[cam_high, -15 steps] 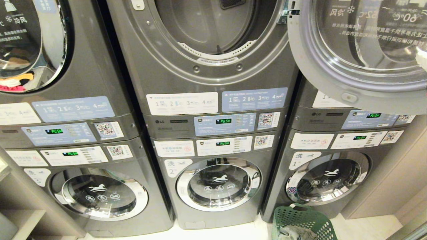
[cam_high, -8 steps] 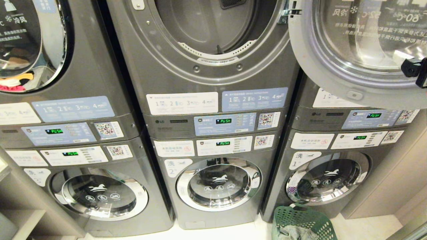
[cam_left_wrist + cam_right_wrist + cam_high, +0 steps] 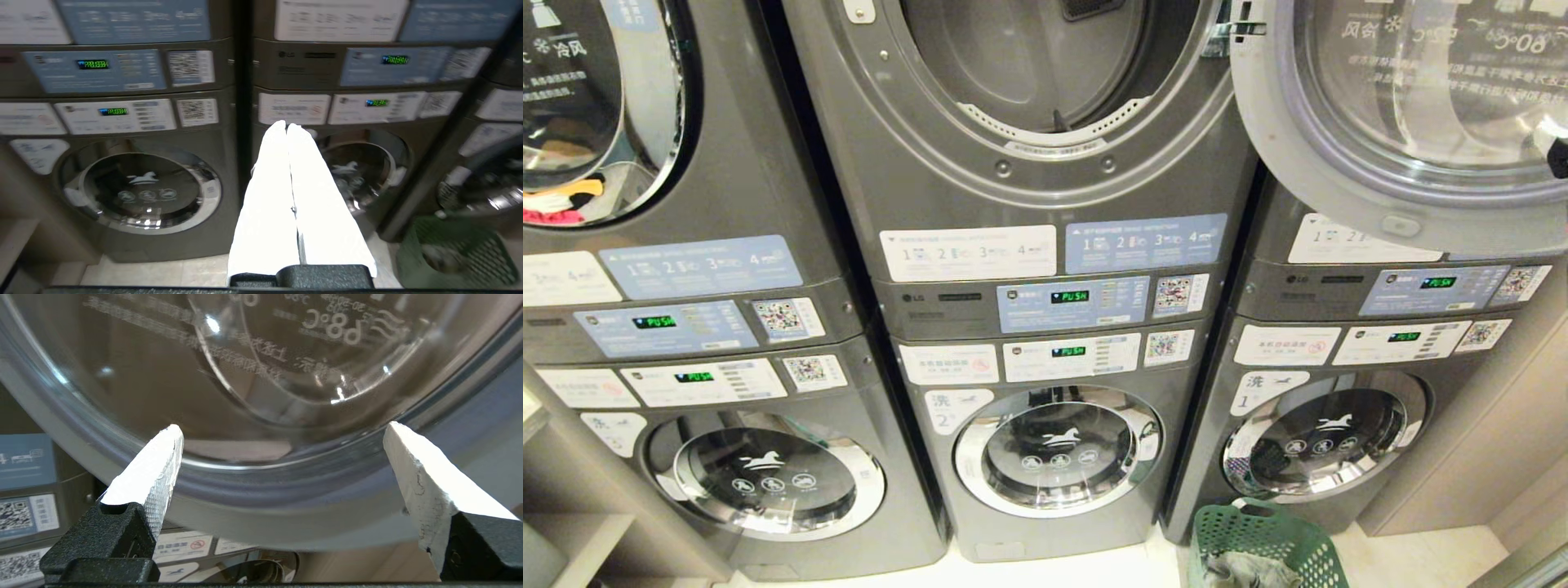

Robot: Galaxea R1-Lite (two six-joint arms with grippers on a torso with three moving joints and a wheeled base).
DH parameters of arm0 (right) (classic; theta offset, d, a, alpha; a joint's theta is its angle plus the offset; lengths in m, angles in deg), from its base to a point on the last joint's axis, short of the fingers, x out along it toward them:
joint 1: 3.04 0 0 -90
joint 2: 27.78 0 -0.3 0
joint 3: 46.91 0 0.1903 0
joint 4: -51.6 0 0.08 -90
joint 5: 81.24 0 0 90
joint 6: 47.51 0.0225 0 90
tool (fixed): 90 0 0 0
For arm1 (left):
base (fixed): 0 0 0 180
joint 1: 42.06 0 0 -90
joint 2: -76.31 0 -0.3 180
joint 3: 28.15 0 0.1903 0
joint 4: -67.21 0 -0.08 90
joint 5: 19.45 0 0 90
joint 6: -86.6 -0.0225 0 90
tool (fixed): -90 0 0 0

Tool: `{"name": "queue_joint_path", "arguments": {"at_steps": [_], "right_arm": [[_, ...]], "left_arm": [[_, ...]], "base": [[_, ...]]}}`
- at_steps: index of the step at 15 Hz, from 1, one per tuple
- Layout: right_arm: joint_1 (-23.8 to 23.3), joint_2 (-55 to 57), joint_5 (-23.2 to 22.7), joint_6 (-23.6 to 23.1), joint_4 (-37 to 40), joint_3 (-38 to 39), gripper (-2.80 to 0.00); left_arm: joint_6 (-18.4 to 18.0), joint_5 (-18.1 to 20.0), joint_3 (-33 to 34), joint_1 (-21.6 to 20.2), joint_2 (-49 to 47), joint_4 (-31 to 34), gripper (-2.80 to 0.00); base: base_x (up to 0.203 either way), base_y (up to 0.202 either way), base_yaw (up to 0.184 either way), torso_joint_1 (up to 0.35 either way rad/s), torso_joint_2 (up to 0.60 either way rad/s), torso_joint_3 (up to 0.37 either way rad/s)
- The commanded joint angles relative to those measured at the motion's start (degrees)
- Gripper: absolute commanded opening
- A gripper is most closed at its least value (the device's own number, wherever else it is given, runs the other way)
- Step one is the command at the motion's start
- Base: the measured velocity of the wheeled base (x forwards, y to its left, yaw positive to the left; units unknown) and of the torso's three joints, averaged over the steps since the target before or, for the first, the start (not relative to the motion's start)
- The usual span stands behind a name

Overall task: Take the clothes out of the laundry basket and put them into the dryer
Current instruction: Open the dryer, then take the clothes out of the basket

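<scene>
Jaws of the right gripper [image 3: 282, 433] stood wide apart, empty, close to the open dryer door [image 3: 229, 486]; the left gripper [image 3: 287, 126] was pressed together. Clothes [image 3: 1250, 569] lay in the laundry basket [image 3: 1262, 535] on the floor; best descend straight and pinch one garment deep.

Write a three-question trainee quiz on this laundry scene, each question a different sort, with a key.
1. True or false: the clothes are already inside the open dryer.
2. Multiple choice: the right gripper is A) shut on a garment, B) open, close to the glass of the swung-out dryer door, C) inside the laundry basket.
3. Fill in: the left gripper has its fingers ____ and holds nothing.

Key
1. False: they lie in the green basket on the floor.
2. B
3. shut
</scene>
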Motion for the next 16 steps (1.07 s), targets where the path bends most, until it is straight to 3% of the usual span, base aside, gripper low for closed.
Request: {"name": "queue_joint_path", "arguments": {"at_steps": [1, 3, 7, 9, 13, 16], "right_arm": [[-0.29, -0.78, -1.41, -0.06, -0.17, 0.93, 0.0], [-0.13, -4.0, -7.63, -0.11, 0.0, 5.33, 0.0], [-0.11, -13.13, -16.83, -0.18, 0.09, 21.48, 0.0], [-0.11, -18.59, -21.23, -0.16, 0.09, 31.97, 0.0], [-0.13, -31.0, -24.35, 0.28, 1.34, 55.08, 0.0], [-0.16, -45.17, -24.73, 0.81, 18.94, 57.95, 0.0]], "left_arm": [[0.04, -2.98, 2.15, 0.02, -0.14, -1.87, -2.8], [0.19, -3.5, 5.84, 0.03, -0.14, -4.61, -2.8], [0.19, 4.13, 13.02, 0.03, -0.14, -5.33, -2.8], [0.3, 5.02, 16.9, 0.03, -0.14, -6.34, -2.8], [0.53, 5.32, 26.3, 0.03, -0.14, -13.29, -2.8], [2.43, 10.56, 28.86, 0.03, -0.15, -12.91, -2.8]], "base": [[0.0, 0.0, 0.0, 0.0, 0.0, 0.0], [0.0, 0.0, 0.0, 0.0, 0.0, 0.0], [0.0, 0.0, 0.0, 0.0, 0.0, 0.0], [0.0, 0.0, 0.0, 0.0, 0.0, 0.0], [0.0, 0.0, 0.0, 0.0, 0.0, 0.0], [0.0, 0.0, 0.0, 0.0, 0.0, 0.0]]}}
